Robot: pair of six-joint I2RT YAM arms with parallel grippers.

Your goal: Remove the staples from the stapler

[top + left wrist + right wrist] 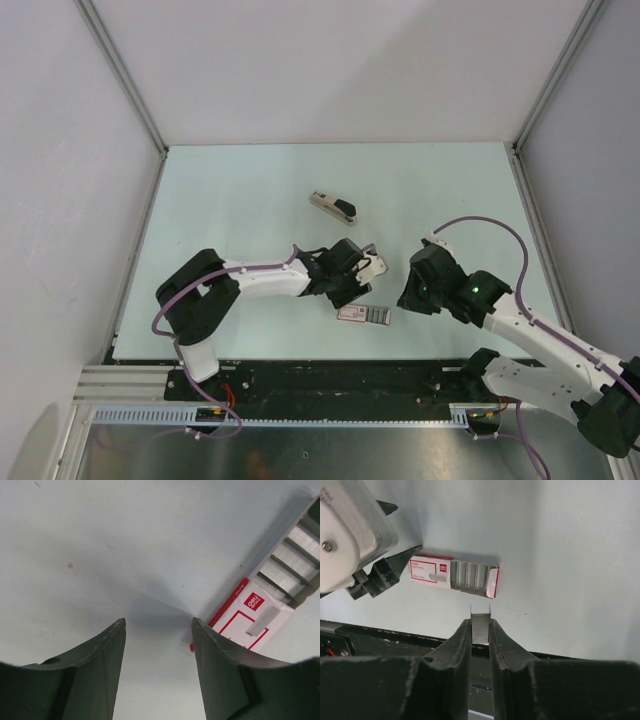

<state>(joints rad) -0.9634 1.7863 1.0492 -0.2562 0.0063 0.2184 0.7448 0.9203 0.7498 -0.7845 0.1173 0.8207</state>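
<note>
Pinching a staple strip in the right gripper, just short of the box. Holding the left gripper spread, empty, beside it. Leaving the stapler well beyond both. Likely drop-off step; next, squaring strip over box.

Flat red-and-white cardboard staple box, approx 3 o'clock in left wrist view: white "deli" logo on red square. Other print too small to read.
</note>
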